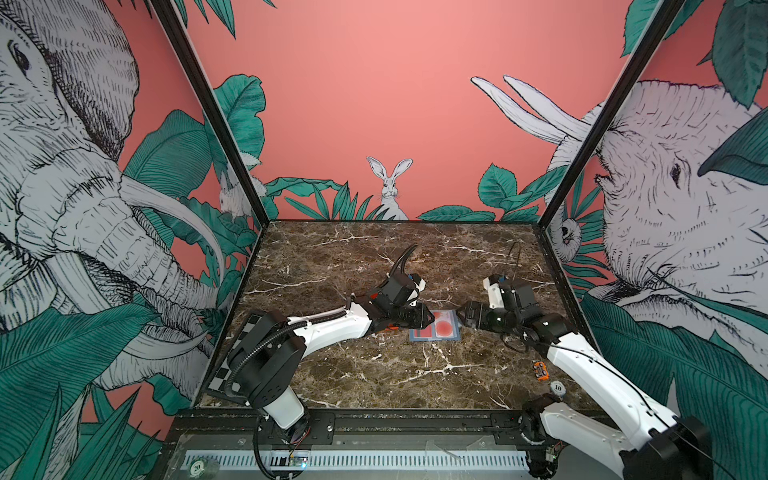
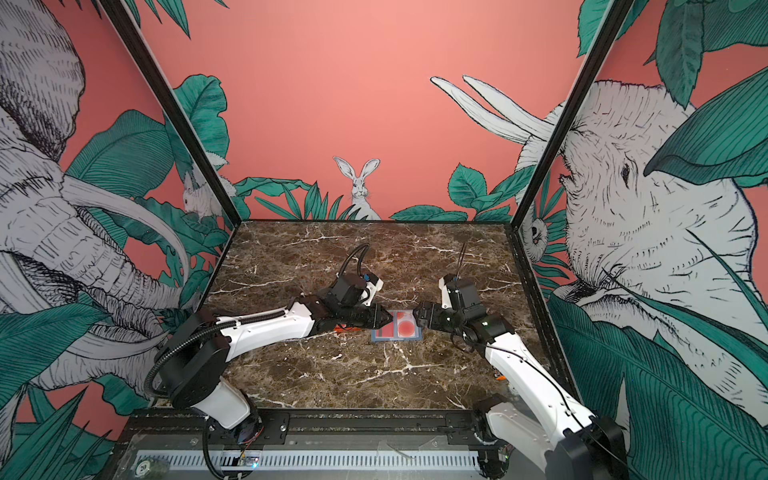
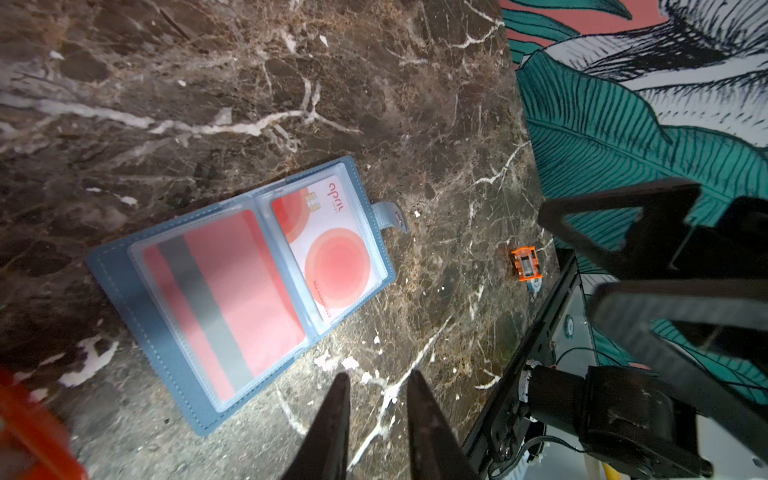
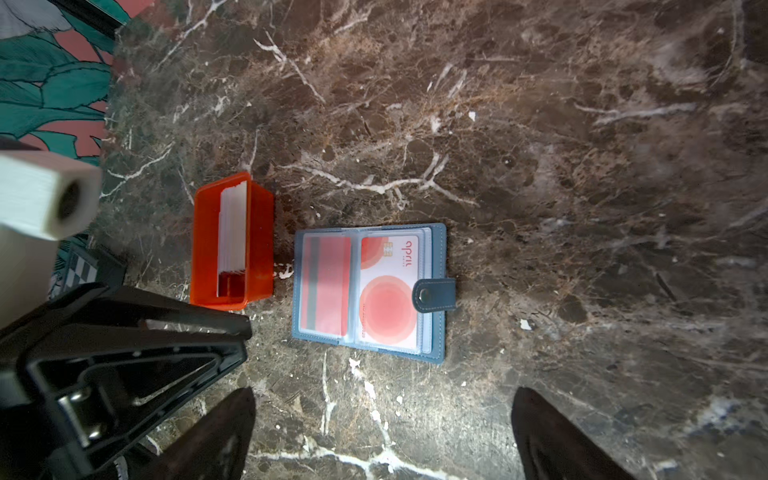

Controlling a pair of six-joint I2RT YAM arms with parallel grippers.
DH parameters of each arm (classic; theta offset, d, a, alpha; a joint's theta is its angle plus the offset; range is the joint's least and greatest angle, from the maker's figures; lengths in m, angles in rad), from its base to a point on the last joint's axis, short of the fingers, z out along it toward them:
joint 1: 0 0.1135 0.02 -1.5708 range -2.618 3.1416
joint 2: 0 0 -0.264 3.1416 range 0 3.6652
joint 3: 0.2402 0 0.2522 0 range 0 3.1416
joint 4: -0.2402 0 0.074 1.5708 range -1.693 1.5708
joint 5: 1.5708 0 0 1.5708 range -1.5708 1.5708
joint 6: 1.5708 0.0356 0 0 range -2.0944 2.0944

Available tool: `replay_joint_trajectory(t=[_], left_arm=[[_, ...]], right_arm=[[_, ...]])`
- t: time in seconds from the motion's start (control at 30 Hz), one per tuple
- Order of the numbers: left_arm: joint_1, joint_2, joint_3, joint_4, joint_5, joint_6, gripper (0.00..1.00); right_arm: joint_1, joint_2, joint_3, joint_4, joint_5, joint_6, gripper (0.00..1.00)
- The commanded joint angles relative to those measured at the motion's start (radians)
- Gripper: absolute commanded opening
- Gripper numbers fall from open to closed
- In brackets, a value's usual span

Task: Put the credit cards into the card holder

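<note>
Slate-blue card holder (image 4: 439, 253) open, credit cards (image 4: 386, 309) sleeved, spine near-to-far, snap tab (image 4: 434, 295) pointing right, my left gripper (image 3: 378, 376) barely parted, right gripper (image 4: 384, 390) wide, both empty

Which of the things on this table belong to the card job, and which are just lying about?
Job: card holder, open; two credit cards in its sleeves; more cards stacked in the orange tray.
Lying about: small orange gadget; chip marked 10; checkerboard panel.
</note>
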Motion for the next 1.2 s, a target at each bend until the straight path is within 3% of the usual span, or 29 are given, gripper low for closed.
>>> replay_joint_trajectory(t=[0.0,0.2,0.33,0.47,0.9,1.0,1.17], left_arm=[[-0.001,-0.055,-0.003,0.007,0.008,0.005,0.26],[-0.004,-0.009,0.008,-0.020,0.012,0.011,0.24],[-0.005,0.041,0.043,-0.074,-0.020,0.017,0.25],[-0.007,0.102,0.088,-0.105,-0.048,0.022,0.27],[-0.014,0.238,0.191,-0.129,-0.037,0.006,0.26],[-0.020,0.259,0.217,-0.149,-0.038,0.010,0.26],[-0.028,0.282,0.237,-0.175,-0.054,0.007,0.24]], right_arm=[[-0.004,-0.027,-0.014,-0.029,-0.011,-0.012,0.98],[-0.003,0.003,-0.108,0.087,-0.035,0.047,0.98],[0.008,-0.004,-0.168,0.205,-0.052,0.120,0.90],[0.032,0.041,-0.167,0.209,0.001,0.140,0.89],[0.103,0.152,-0.147,0.282,-0.038,0.158,0.79],[0.111,0.169,-0.164,0.338,-0.058,0.184,0.67],[0.124,0.210,-0.173,0.379,-0.062,0.207,0.58]])
